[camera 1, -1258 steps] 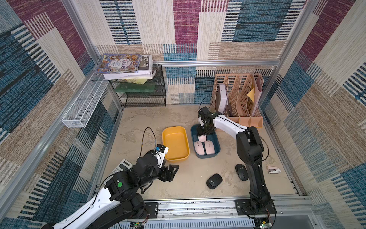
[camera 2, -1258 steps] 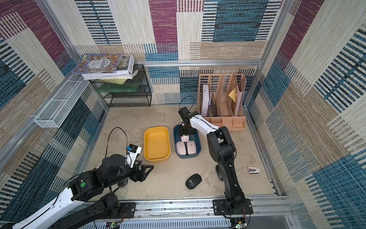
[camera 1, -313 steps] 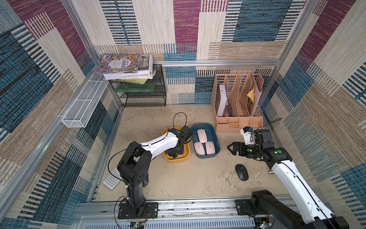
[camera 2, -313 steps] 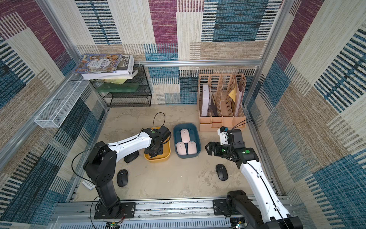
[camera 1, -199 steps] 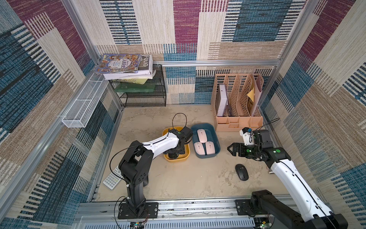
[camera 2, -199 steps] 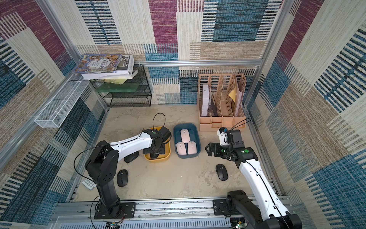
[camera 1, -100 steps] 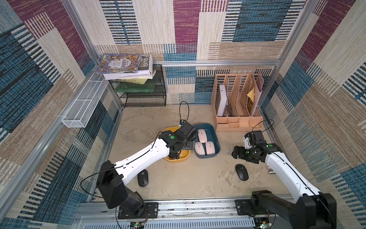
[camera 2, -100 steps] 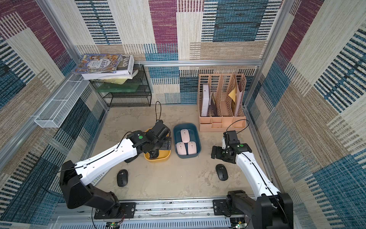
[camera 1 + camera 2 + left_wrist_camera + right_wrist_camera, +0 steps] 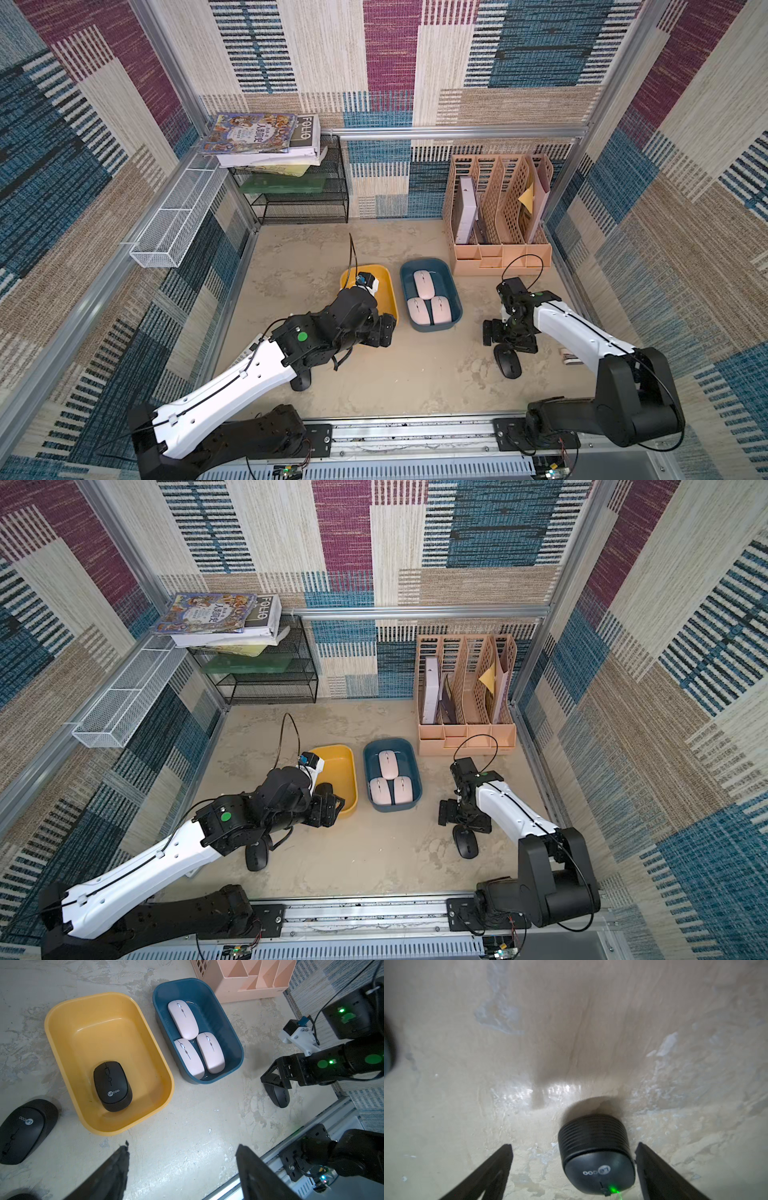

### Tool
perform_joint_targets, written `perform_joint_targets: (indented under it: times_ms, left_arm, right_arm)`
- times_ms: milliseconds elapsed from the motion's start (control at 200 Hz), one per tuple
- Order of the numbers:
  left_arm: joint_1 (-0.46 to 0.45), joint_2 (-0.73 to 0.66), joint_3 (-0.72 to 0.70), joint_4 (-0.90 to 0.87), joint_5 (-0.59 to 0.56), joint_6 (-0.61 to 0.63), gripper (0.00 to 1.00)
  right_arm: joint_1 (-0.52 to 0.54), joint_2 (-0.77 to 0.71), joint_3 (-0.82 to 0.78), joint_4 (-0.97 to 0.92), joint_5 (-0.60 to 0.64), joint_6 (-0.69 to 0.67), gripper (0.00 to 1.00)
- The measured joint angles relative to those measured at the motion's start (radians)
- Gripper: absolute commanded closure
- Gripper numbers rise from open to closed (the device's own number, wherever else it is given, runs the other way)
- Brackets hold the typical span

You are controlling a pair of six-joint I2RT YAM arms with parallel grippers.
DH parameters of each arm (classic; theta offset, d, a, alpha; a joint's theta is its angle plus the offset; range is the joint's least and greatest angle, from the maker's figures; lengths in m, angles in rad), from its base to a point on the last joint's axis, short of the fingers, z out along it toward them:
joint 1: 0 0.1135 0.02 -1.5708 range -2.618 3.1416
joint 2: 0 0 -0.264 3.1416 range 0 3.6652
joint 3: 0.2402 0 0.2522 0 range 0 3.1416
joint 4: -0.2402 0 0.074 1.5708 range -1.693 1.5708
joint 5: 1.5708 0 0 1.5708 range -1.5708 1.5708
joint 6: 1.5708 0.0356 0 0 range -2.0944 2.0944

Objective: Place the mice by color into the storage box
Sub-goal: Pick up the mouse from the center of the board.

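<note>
- Black matte oval mouse (image 9: pixel 596 1157) sits on the beige table (image 9: pixel 571 1022) between your right gripper's (image 9: pixel 573 1146) wide-apart jaws, close to one finger.
- Closing off-centre may shove or spin it, and the domed shell could slip out.
- Left gripper (image 9: pixel 182 1146) has its jaws apart and empty, near the yellow plastic tub (image 9: pixel 49 1022) holding a stored black mouse (image 9: pixel 112 1086).
- Pale pink mice (image 9: pixel 187 1020) fill the blue plastic tub (image 9: pixel 239 1047) beside it, so any drift risks a wrong-tub drop.

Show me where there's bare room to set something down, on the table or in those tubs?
Roomiest: the table between the yellow tub and the wire shelf, and the middle strip before the front rail. That tub holds one black mouse at one end, otherwise bare. The blue tub is crowded with three pink mice.
</note>
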Motion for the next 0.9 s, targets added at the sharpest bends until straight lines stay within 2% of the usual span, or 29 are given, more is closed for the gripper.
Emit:
perform_joint_targets:
  times_ms: [270, 376, 446, 531, 681, 801, 901]
  left_arm:
    - [0.024, -0.014, -0.052, 0.024, 0.009, 0.046, 0.15]
    - [0.037, -0.043, -0.069, 0.027, 0.023, 0.055, 0.15]
    - [0.047, -0.065, -0.079, 0.027, 0.026, 0.059, 0.15]
    - [0.060, -0.086, -0.090, 0.025, 0.027, 0.067, 0.15]
    - [0.082, -0.116, -0.101, 0.017, 0.028, 0.069, 0.14]
    - [0.098, -0.151, -0.104, 0.009, 0.034, 0.067, 0.14]
    - [0.106, -0.174, -0.101, -0.009, 0.034, 0.065, 0.14]
  right_arm:
    - [0.089, 0.072, -0.003, -0.042, 0.070, 0.063, 0.04]
    - [0.109, 0.089, -0.002, -0.049, 0.084, 0.079, 0.00]
    - [0.121, 0.097, -0.002, -0.050, 0.085, 0.087, 0.05]
    - [0.134, 0.093, -0.007, -0.044, 0.084, 0.102, 0.22]
    - [0.147, 0.071, -0.018, -0.054, 0.080, 0.119, 0.41]
    - [0.168, 0.058, -0.013, -0.053, 0.082, 0.128, 0.43]
    - [0.227, 0.043, 0.032, -0.067, 0.090, 0.135, 0.43]
